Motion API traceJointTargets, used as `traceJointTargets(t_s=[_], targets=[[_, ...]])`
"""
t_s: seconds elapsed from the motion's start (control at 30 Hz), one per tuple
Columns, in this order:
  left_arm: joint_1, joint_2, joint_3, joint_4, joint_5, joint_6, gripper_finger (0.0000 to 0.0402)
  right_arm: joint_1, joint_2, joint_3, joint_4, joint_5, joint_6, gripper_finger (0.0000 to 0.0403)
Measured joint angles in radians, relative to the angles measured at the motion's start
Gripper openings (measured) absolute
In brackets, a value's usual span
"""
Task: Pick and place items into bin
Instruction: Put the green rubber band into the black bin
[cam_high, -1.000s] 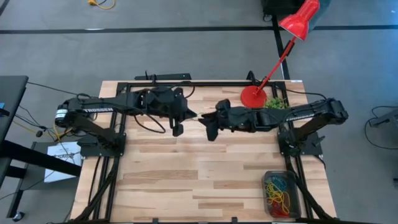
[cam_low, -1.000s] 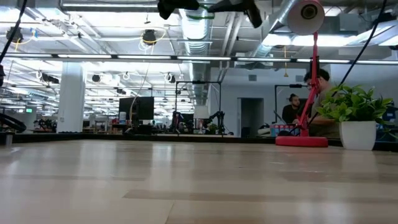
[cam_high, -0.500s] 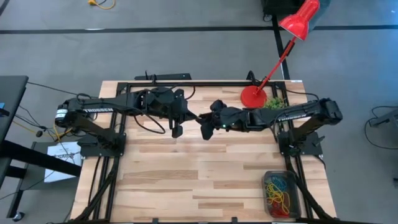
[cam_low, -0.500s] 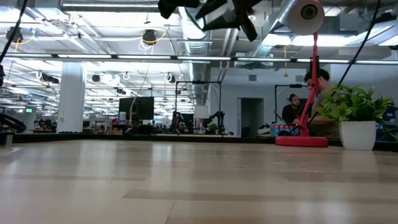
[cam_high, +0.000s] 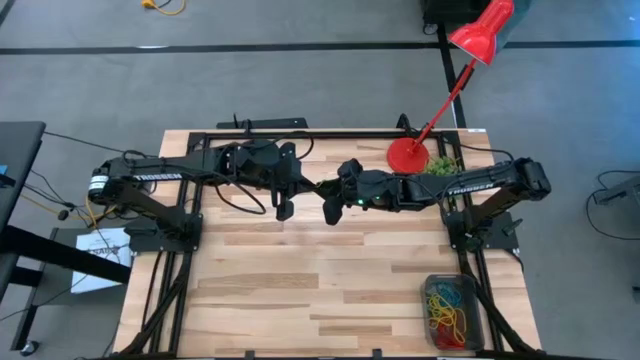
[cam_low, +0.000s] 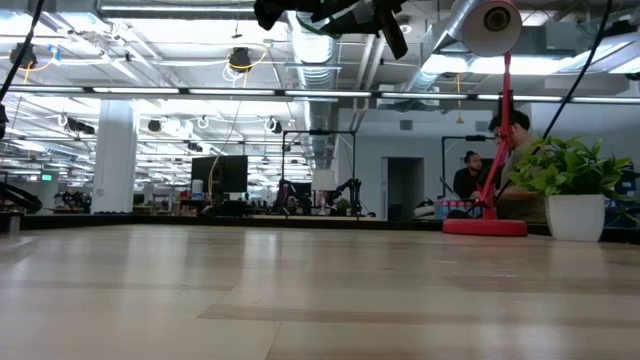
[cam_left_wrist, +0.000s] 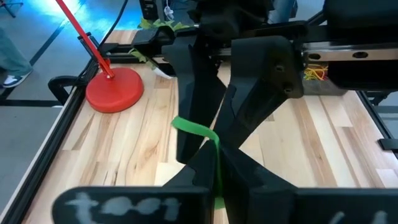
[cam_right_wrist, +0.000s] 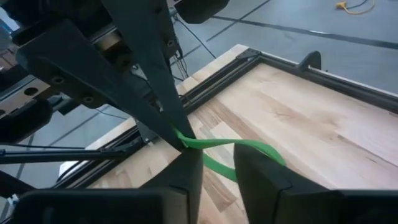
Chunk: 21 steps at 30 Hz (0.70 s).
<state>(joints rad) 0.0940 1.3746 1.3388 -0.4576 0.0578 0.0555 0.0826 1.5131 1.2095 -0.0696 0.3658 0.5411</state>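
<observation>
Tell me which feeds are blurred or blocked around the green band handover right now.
Left wrist view: green band sharp, own fingers a dark blur in the foreground. Right wrist view: band and wood sharp, near arm parts soft and blocking. Low view: grippers cropped at the top edge, band barely visible, bright ceiling lights behind. High view: evenly lit, band too small to make out.

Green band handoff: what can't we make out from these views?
- High view: green band not visible, hidden between the left gripper and right gripper.
- Low view: grippers cut off by the top edge; bin out of frame.
- Wrist views: band's lower part hidden behind the fingers.
</observation>
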Motion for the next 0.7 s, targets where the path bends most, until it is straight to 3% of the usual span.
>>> traceJointTargets(t_s=[0.23,0.43,0.7], targets=[[0.000,0.000,0.000,-0.003,0.001,0.001,0.0000,0.000,0.000,0.000,-0.003,0.034,0.016,0.0007],[-0.002,0.001,0.000,-0.003,0.076,-0.008,0.0000,-0.005,0.000,0.000,-0.003,0.124,0.042,0.0011],[-0.002,0.001,0.000,-0.041,-0.014,-0.013,0.0000,-0.007,0.000,0.000,0.000,0.134,0.043,0.0004]])
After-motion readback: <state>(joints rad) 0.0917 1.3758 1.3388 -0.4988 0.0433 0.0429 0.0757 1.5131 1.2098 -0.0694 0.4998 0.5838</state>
